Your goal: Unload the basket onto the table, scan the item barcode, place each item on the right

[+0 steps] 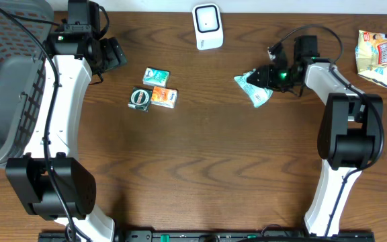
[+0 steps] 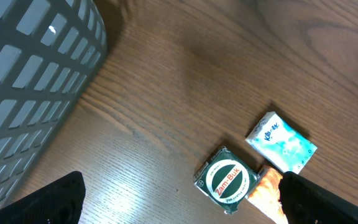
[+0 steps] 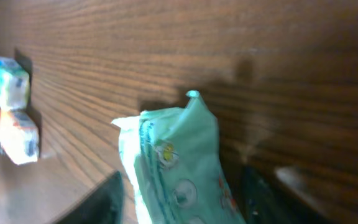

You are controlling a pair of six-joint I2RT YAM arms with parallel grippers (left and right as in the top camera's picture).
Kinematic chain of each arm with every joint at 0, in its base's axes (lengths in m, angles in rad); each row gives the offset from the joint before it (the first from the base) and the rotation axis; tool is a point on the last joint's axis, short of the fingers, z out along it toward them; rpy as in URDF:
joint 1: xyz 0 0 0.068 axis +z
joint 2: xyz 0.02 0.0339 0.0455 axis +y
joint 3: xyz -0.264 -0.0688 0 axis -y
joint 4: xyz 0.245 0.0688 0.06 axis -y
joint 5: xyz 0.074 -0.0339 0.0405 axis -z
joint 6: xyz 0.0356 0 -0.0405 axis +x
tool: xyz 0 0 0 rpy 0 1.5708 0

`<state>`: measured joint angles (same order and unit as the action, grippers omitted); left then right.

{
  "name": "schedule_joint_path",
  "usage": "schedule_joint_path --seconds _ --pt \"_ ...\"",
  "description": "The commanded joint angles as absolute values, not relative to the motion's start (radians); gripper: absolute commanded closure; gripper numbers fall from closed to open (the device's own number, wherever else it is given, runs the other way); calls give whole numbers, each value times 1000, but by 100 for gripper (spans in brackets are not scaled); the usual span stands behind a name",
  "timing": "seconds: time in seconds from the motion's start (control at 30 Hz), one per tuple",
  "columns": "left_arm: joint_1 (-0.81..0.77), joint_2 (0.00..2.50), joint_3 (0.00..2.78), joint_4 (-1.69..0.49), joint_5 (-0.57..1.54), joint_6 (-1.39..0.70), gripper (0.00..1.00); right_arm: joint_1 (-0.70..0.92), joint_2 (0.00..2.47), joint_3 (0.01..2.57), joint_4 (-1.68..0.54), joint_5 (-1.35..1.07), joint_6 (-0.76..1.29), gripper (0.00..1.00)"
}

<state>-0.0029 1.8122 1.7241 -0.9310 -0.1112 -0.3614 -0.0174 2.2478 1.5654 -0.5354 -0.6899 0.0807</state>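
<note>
Dark wooden worktop fills the whole scene and carries all the things. To the outer side of the left tool stands a grey plastic laundry basket, probably the place for goods that are done. The left tool hangs wide open with nothing between its fingers. It is parked off to the side, I think to leave the middle free for the other arm.

Well behind the right tool, near the worktop's edge, lies a yellow snack bag, apart from everything else. A white barcode scanner stands ahead of this tool and to one side, not far, with its face toward the worktop's middle so that an item can be shown to it.

The task's thing seems to be the green packet. It sits exactly between the right tool's fingers, one dark finger close on each side, and its crimped end points away from the wrist. I cannot tell if the jaws already press it or only stand around it.

In front of the open left tool lie three small goods close together: a blue-white tissue pack, an orange box and a square Zam-Buk carton touching that box. They seem to wait for their turn.
</note>
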Motion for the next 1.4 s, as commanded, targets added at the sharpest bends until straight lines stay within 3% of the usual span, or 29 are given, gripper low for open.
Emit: schedule_joint_path --seconds 0.0,0.07,0.1,0.3,0.47,0.67,0.93,1.07,1.17,1.3,1.33,1.37 --pt "-3 1818 1730 -931 -124 -356 2 -10 2265 1562 -538 -737 77 75" --pt "-3 1818 1730 -931 -124 -356 2 -11 2252 1564 -537 -731 77 94" --pt "-3 1818 1730 -931 -124 -356 2 -10 2239 1564 -538 -720 77 99" --pt "-3 1818 1730 -931 -124 -356 2 34 2120 1565 -561 -429 101 99" --pt "-3 1818 1730 -931 -124 -356 2 195 2028 1565 -579 199 100 99" --pt "-3 1818 1730 -931 -124 -356 2 421 2095 1557 -520 946 142 99" --pt "-3 1818 1730 -931 -124 -356 2 553 2326 1557 -461 1147 142 98" --pt "-3 1818 1730 -931 -124 -356 2 598 2376 1557 -490 1149 145 87" --pt "-3 1818 1730 -931 -124 -356 2 635 2360 1557 -516 1136 184 62" --pt "-3 1818 1730 -931 -124 -356 2 684 2295 1557 -537 944 183 45" --pt "-3 1818 1730 -931 -124 -356 2 691 2274 1557 -547 871 183 34" --pt "-3 1818 1730 -931 -124 -356 2 696 2248 1557 -559 800 189 30"
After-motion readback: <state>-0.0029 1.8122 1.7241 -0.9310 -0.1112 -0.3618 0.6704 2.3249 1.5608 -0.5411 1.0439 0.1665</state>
